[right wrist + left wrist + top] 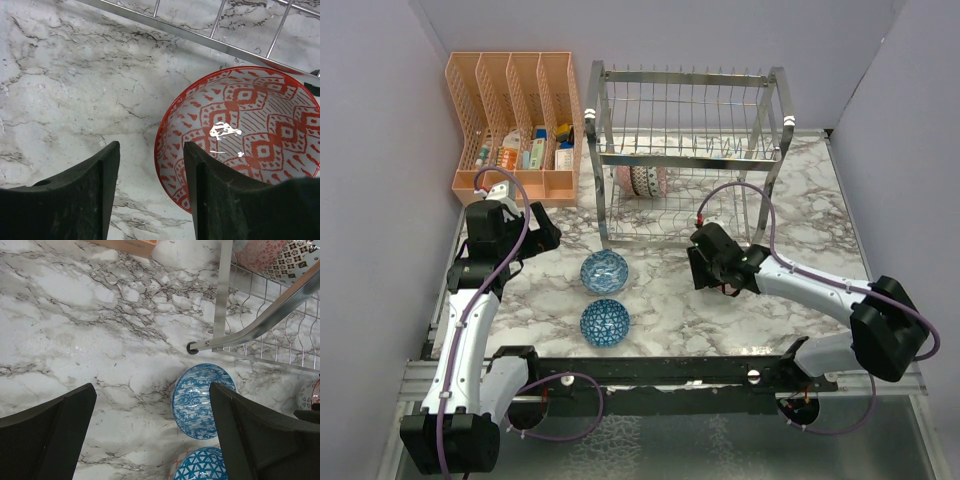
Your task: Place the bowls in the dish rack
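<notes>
Top external view shows the task as partly done. A pink and dark-and-white bowl [296,262] is already stood in the lower tier of the dish rack [682,78]. Three are left on the table [800,200]: a far blue bowl [604,270], a near blue bowl [605,322] and a red-patterned bowl [240,135] just before the rack. The right hand [151,155] is released, placed across the red rim but not clenched. The left hand [152,390] is held wide apart above the table.
</notes>
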{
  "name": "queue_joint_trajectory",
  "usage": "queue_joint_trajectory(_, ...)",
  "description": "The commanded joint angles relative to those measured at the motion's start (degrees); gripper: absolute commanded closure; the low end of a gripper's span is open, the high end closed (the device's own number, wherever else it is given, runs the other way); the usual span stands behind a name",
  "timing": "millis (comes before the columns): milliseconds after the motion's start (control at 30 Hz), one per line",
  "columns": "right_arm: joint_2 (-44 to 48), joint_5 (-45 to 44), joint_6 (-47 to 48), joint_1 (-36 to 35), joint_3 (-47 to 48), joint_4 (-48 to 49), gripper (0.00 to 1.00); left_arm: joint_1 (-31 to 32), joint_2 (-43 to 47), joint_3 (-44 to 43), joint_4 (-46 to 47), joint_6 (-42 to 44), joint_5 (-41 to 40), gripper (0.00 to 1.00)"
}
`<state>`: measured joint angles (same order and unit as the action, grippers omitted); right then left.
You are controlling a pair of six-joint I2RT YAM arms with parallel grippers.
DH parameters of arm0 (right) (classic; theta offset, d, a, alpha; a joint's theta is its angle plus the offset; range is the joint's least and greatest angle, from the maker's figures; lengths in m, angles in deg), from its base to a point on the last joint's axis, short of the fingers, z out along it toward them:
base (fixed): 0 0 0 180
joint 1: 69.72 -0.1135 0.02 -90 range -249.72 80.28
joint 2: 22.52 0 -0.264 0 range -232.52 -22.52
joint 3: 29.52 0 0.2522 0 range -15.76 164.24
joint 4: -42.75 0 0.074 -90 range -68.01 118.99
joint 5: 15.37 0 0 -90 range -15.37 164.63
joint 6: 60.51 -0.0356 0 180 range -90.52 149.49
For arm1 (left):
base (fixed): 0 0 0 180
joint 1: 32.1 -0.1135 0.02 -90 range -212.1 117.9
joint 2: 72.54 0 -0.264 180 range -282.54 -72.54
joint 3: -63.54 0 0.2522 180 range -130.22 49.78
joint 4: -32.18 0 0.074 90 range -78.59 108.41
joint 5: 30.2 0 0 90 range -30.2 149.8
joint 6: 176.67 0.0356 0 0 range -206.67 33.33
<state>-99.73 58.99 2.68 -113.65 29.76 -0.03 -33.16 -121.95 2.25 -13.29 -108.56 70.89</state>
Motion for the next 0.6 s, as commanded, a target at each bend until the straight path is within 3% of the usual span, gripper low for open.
queue_joint_trajectory(0, -1.7, -3.0, 1.6, -0.3, 0.6, 1.7, 0.49, -0.2, 0.2, 0.6, 1.4, 0.6, 0.2, 0.01)
queue_joint_trajectory(267, -2.8, -5.8, 0.7, -0.4, -0.2, 0.3, 0.57, -0.2, -0.3, 0.4, 1.7, 0.5, 0.4, 0.01)
queue_joint_trajectory(567, -5.5, -7.8, -1.9, -0.7, -0.3, -0.9, 0.61, -0.2, -0.1, 0.8, 1.7, 0.4, 0.4, 0.01)
